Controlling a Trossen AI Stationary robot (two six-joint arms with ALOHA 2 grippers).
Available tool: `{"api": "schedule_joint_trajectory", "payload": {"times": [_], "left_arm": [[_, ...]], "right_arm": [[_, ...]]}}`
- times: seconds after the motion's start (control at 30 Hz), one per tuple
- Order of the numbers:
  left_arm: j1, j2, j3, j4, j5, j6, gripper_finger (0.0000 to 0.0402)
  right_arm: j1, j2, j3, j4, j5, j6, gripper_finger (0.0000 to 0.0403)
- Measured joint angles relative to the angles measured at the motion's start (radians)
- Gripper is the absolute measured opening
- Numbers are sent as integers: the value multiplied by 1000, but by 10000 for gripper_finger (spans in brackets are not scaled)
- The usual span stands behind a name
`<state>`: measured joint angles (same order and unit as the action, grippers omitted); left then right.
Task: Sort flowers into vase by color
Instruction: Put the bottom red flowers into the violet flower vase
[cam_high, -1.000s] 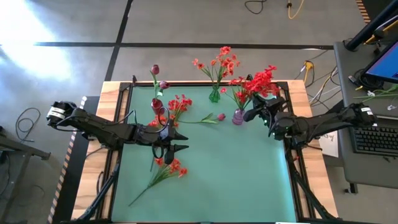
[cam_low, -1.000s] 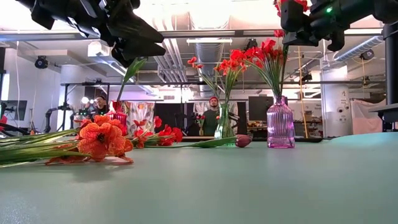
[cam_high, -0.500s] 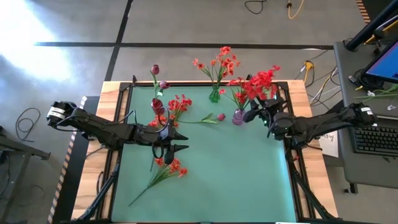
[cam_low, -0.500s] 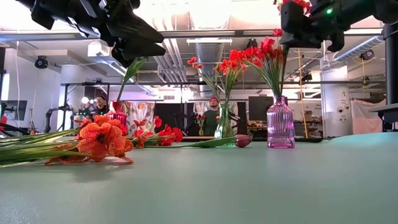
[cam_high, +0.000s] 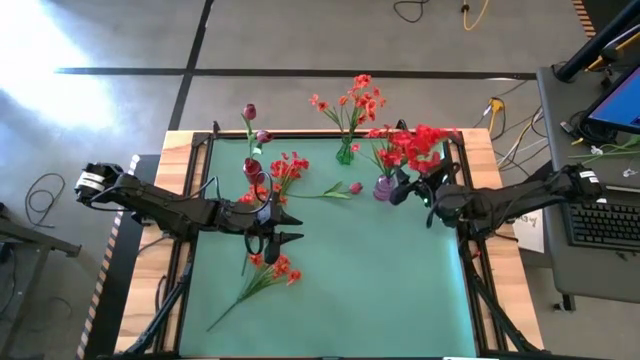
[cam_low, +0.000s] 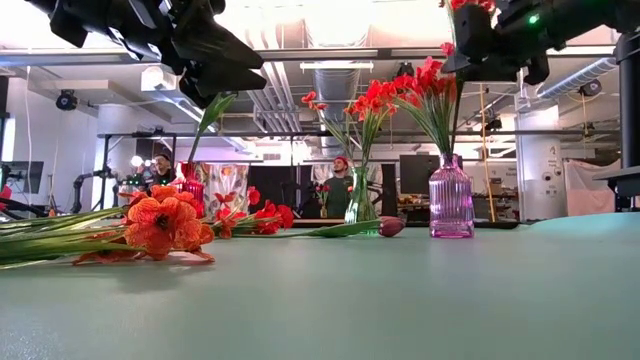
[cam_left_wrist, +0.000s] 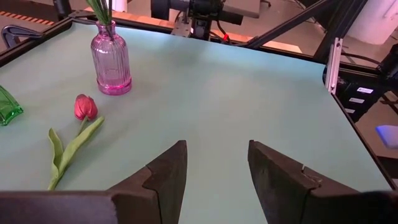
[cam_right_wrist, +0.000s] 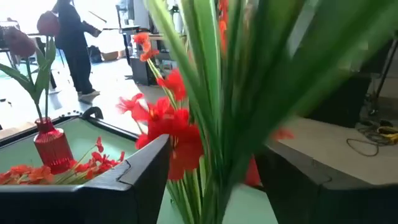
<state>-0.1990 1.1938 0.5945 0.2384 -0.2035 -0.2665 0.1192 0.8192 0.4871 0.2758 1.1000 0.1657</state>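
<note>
Red flowers (cam_high: 415, 140) stand with their stems in the purple vase (cam_high: 384, 187) at the far right of the green mat. My right gripper (cam_high: 400, 186) is open just above that vase. The green stems (cam_right_wrist: 208, 124) pass between its fingers. My left gripper (cam_high: 277, 229) hovers open at the mat's left, holding nothing. An orange-red spray (cam_high: 268, 272) lies on the mat near it. A magenta tulip (cam_left_wrist: 85, 107) lies flat between the vases. Orange-red sprays fill the green vase (cam_high: 345, 153), and tulips stand in the red vase (cam_high: 254, 167). My right gripper stands open around the stems (cam_right_wrist: 208, 124) of the red flowers, level, above the purple vase's mouth. Whether either finger (cam_right_wrist: 146, 171) touches the stems I cannot tell. The flowers stand upright in the vase.
More red flowers (cam_high: 288, 165) lie on the mat beside the red vase. The mat's near right part is bare. People stand in the room beyond the far edge (cam_low: 343, 185). A desk with a keyboard (cam_high: 605, 225) lies right of the table.
My right gripper has opened around the red flowers' stems, letting them go, and has tipped slightly. The red flower heads have tipped a little toward the table's near side over the purple vase.
</note>
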Motion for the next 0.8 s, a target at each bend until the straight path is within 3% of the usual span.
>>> {"api": "schedule_joint_trajectory", "payload": {"times": [0.17,0.5,0.8], "left_arm": [[0,0,0,0,0,0,158],[0,0,0,0,0,0,158],[0,0,0,0,0,0,158]], "right_arm": [[0,0,48,-38,11,-9,171],[0,0,69,-70,26,-9,21],[-15,5,69,-70,18,-9,14]]}}
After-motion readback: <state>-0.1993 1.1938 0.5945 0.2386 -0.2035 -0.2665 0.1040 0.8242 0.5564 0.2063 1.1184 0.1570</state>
